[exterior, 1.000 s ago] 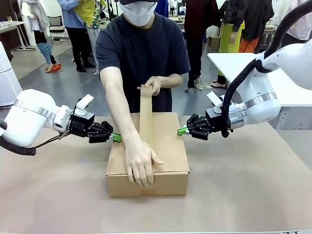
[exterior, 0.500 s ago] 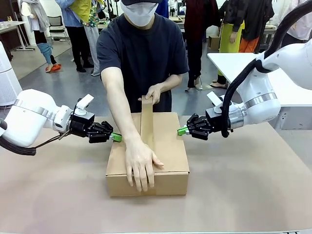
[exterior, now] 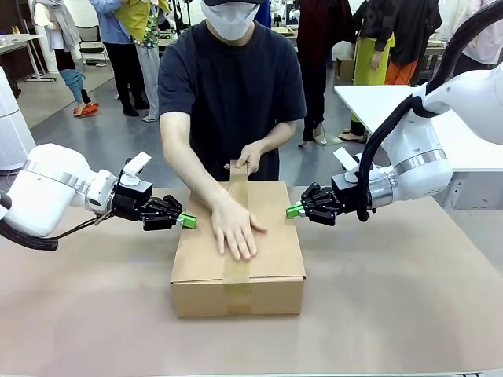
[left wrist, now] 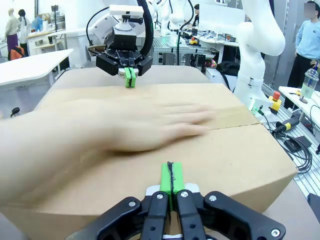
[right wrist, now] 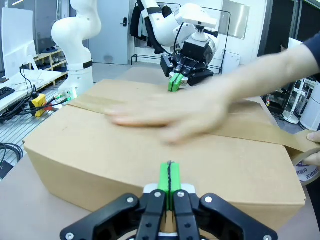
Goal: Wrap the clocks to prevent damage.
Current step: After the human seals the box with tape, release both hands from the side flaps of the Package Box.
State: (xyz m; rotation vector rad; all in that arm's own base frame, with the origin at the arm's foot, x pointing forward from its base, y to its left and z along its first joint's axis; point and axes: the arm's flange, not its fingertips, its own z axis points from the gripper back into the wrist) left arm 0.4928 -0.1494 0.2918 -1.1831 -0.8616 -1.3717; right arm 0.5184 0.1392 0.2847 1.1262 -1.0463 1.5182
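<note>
While the person's hand (exterior: 234,228) smooths tape (exterior: 236,275) along the cardboard box (exterior: 275,259) mid-table, the left gripper (exterior: 187,221) and right gripper (exterior: 293,210), both pinched closed and empty, should brace its left and right edges steadily.

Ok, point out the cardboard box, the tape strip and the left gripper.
cardboard box (exterior: 275,236), front view, bare top right of the tape.
tape strip (exterior: 236,276), front view, near end on the box top.
left gripper (exterior: 189,221), front view, green fingertips.

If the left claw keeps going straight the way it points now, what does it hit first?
The left claw, shut, points at the top of the cardboard box, with its tips just inside the left edge. So it would just press onto the box top, toward the right claw opposite.
</note>
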